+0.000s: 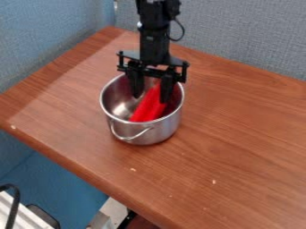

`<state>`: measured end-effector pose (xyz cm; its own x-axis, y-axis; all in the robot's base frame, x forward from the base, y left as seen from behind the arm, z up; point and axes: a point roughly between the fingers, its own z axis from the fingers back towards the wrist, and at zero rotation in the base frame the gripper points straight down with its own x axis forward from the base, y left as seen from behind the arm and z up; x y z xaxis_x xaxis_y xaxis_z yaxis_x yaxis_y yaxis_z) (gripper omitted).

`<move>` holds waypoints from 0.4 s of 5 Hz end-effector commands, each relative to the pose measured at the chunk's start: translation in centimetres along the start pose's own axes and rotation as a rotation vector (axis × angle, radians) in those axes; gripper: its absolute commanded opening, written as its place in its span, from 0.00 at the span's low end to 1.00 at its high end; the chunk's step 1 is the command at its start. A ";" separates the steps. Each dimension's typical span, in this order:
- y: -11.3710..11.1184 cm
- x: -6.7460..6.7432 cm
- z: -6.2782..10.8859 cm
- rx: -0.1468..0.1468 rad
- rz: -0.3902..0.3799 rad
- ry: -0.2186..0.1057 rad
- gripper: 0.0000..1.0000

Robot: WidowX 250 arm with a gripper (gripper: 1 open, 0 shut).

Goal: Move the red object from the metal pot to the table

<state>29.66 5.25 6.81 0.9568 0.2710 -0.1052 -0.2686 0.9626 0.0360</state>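
Extraction not yet done: bright red rectangular block [148, 105] lies in shiny round steel pot [140, 112] on brown wooden table [227, 152]. Black gripper [150, 82] above, fingers spread, nothing grasped. Fresh grasp needed.

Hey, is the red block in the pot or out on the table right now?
In. The red block leans inside the metal pot, below the pincer.

Black arm reaching straight down from above, wrist vertical, claw [152, 82] pointing downward, fingers spread wide apart

Red object [148, 106] inside metal pot [138, 128]
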 end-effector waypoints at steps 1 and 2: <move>1.1 0.6 4.2 -0.029 -0.060 -0.105 0.00; 2.4 0.4 7.2 -0.068 -0.136 -0.137 0.00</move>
<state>29.74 7.43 11.95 0.9900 0.1344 -0.0427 -0.1361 0.9899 -0.0398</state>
